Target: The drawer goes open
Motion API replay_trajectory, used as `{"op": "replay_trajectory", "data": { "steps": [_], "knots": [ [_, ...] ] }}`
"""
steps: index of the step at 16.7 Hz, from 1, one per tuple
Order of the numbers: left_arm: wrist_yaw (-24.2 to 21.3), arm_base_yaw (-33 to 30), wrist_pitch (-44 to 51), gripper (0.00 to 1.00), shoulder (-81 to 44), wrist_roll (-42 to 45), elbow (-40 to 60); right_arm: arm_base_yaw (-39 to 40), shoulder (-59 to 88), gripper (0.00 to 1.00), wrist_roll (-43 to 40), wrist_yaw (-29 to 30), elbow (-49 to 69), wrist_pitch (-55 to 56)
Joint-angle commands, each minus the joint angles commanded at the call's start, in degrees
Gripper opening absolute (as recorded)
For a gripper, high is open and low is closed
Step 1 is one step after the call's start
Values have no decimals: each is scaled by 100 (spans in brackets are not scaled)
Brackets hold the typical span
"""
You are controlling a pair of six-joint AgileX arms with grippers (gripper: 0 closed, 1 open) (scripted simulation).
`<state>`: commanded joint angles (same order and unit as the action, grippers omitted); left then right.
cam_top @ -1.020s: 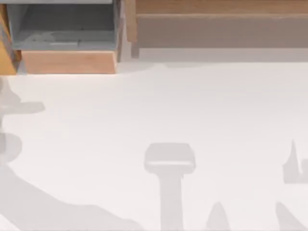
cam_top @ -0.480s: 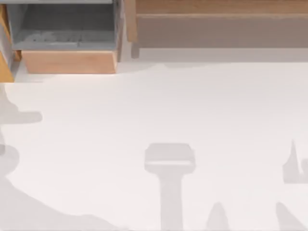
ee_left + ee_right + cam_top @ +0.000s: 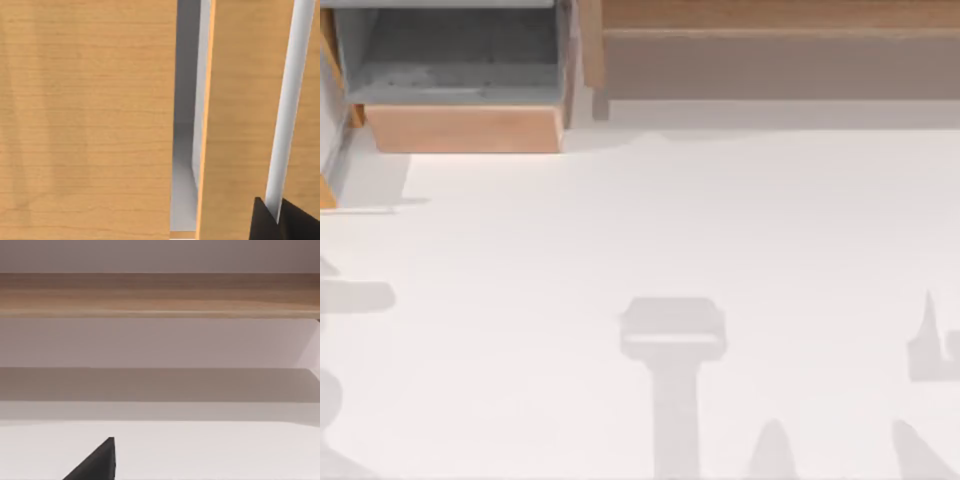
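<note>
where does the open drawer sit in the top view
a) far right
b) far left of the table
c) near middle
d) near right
b: the drawer is pulled out at the far left, its grey inside open to view and its wooden front facing the table.

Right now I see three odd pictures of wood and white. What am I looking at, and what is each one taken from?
This is a simulated two-armed AgileX robot at a white table. One picture looks down from above: at the table's far left a wooden drawer stands pulled out, its grey inside showing. A long wooden shelf runs along the far edge. The grey shapes on the table are shadows. The other two pictures come from cameras on the wrists. The left one looks closely at wooden panels; the dark tip is part of the left claw. The right one faces the shelf, with its right claw tip low.
</note>
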<state>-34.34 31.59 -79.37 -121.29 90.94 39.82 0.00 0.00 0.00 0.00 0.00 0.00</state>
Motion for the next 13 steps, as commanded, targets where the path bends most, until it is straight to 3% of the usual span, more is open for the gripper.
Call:
{"op": "replay_trajectory", "data": {
  "steps": [5,13],
  "knots": [
    [-12,-39,-12,0,-12,7,-8,0,0,100,0,0,0,0],
    [-695,659,-700,0,456,48,-1202,0,0,100,0,0,0,0]
  ]
}}
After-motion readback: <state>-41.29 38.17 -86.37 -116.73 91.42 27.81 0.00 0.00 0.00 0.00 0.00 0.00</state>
